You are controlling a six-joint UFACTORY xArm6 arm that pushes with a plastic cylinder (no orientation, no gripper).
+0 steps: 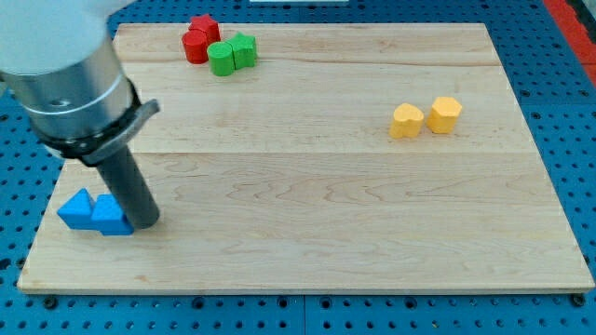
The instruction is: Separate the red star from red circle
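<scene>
The red star [204,26] and the red circle [196,46] sit touching each other near the view's top left on the wooden board [317,177]. The star is just above and to the right of the circle. My tip [143,223] is at the view's lower left, far below the red blocks. It rests against the right side of a blue block [112,215].
A green circle [222,59] and a green star [243,48] touch the red pair on its right. A blue triangle [76,209] sits left of the blue block. A yellow heart [406,121] and a yellow hexagon [445,113] lie at the right.
</scene>
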